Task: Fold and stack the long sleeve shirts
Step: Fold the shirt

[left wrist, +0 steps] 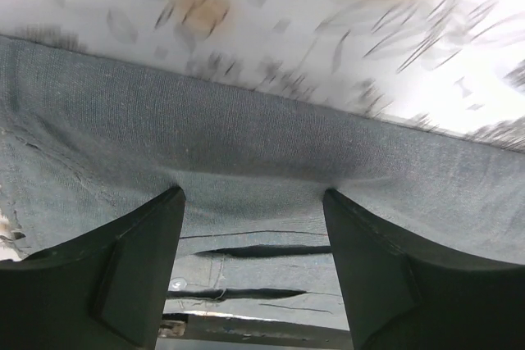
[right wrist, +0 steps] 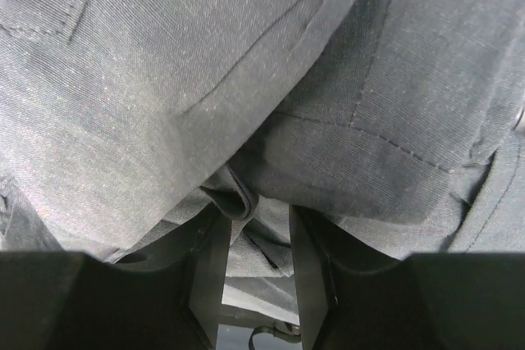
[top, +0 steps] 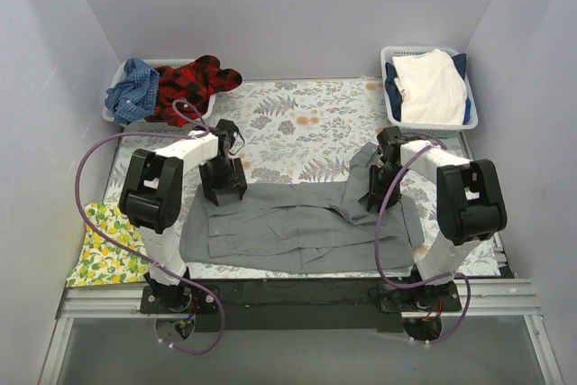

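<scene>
Right gripper [right wrist: 256,231] part open over grey shirt [top: 297,223] fold, left gripper [left wrist: 253,198] spread over its far edge, I see plaid shirt [top: 194,83], blue shirt [top: 133,87] far left.

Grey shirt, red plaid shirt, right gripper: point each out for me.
grey shirt [top: 288,223], top external view, middle of its flattened body.
red plaid shirt [top: 194,83], top external view, centre of the crumpled bundle, far left.
right gripper [right wrist: 253,235], right wrist view, between its fingertips, where a grey fold lies.

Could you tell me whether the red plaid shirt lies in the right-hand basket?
No, the red plaid shirt lies in the far-left basket.
</scene>
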{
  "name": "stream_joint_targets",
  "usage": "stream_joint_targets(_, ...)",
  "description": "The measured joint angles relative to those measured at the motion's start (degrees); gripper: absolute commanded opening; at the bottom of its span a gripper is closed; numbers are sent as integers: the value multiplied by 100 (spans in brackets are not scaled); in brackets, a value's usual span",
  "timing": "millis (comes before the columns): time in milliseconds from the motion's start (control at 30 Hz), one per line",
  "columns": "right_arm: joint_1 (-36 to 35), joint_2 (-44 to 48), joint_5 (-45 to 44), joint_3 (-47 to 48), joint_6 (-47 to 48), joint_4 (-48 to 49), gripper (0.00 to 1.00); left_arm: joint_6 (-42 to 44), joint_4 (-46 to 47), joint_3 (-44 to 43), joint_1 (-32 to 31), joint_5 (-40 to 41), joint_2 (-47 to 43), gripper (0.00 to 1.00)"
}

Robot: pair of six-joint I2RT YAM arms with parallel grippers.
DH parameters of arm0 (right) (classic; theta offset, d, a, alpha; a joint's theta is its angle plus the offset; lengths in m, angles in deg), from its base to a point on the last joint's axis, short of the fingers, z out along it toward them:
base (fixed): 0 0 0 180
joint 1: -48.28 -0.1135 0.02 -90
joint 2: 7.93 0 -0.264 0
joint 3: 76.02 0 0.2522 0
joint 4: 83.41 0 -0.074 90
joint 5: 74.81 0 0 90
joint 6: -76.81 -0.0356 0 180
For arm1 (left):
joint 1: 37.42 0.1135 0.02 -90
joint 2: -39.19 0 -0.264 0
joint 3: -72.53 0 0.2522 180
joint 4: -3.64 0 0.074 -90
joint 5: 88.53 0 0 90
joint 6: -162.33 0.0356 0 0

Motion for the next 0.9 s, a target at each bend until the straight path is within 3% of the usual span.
stream_joint_targets(300, 66, -844, -81, 1106, 31, 101, 41, 81, -28, -1064, 0, 103, 721, 69)
stream_joint_targets(467, 87, -831, -219, 1311, 87, 323, 43, 133, 42, -1113, 17, 275, 704, 71)
stream_joint_targets(633, 179, -87, -374, 1364, 125, 308, 45, 210, 122, -999, 299, 560, 520, 71)
stream_joint_targets(767, 240, 68, -590, 2061, 166, 310, 47, 254, 94, -999, 520, 807, 369, 71)
stream_joint_targets(900, 262, -448, -835, 2988, 192, 531, 49, 254, 87, -903, 551, 890, 168, 71)
